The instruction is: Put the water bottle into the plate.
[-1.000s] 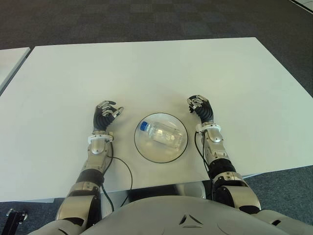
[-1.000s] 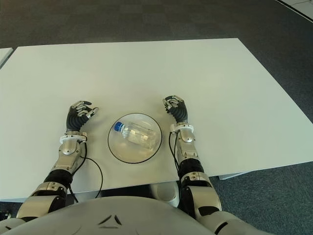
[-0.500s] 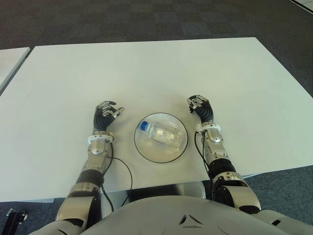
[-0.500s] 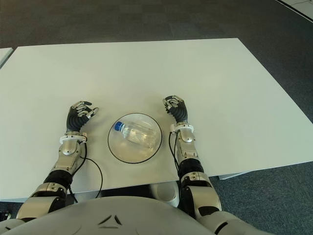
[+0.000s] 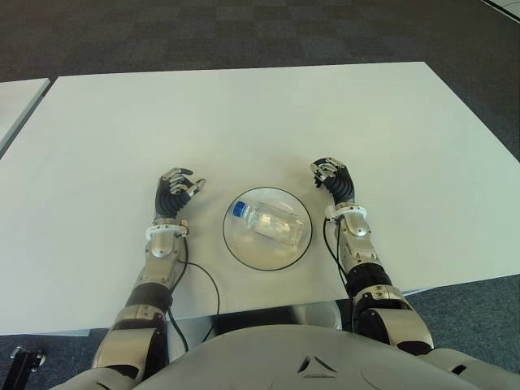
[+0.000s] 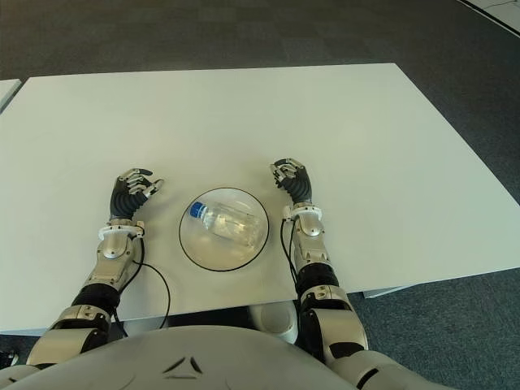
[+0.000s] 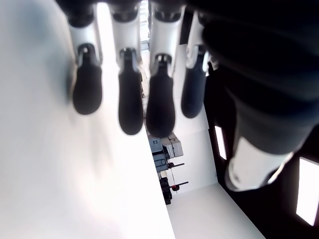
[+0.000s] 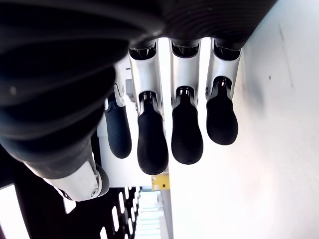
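1. A clear plastic water bottle with a blue cap lies on its side inside a round transparent plate with a dark rim, its cap pointing toward the robot's left and slightly away from the robot
2. The plate sits on a large white rectangular table, near the edge closest to the robot, between the two hands
3. The left hand shows to the left of the plate, apart from it; its dark fingers are loosely curled and spread, and they hold nothing
4. The right hand shows to the right of the plate, just beyond its far right rim and not touching it; its fingers are likewise relaxed in a gentle curl, with nothing between them
5. A thin black cable runs over the table by the left forearm
6. Dark grey carpet lies beyond the far edge of the table
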### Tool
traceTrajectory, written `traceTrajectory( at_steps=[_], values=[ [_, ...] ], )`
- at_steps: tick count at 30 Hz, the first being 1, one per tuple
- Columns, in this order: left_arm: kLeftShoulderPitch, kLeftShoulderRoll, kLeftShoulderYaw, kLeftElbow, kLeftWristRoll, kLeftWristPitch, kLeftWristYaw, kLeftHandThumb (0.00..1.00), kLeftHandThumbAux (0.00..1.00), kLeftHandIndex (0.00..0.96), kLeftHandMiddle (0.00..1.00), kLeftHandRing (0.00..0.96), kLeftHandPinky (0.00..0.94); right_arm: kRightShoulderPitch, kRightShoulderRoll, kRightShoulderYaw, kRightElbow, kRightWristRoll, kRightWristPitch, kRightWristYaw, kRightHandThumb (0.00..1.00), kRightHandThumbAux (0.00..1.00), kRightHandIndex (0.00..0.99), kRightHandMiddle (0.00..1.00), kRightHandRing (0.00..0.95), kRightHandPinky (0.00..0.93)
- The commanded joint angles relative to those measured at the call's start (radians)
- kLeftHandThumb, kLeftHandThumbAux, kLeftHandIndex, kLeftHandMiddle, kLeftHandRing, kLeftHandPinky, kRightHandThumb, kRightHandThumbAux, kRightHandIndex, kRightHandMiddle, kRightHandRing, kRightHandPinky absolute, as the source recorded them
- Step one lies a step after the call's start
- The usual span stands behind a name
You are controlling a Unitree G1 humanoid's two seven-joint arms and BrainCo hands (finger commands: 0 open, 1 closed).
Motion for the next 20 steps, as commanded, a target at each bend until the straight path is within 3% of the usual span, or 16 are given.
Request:
traceTrajectory(
  at_steps=[1,20],
  values=[
    [0.021,-0.002,-0.004,-0.009,0.006,0.025,-0.006,0.705,0.716,0.432,0.674,0.671,0.667,0.019,0.0,0.001,0.014,0.001,0.019,0.0,0.707,0.729,0.439,0.706,0.695,0.696],
    [0.044,0.0,-0.011,-0.071,0.038,0.047,0.012,0.705,0.716,0.433,0.674,0.674,0.669,0.017,0.002,0.0,0.013,0.004,0.027,-0.002,0.708,0.729,0.438,0.69,0.68,0.684]
  ],
)
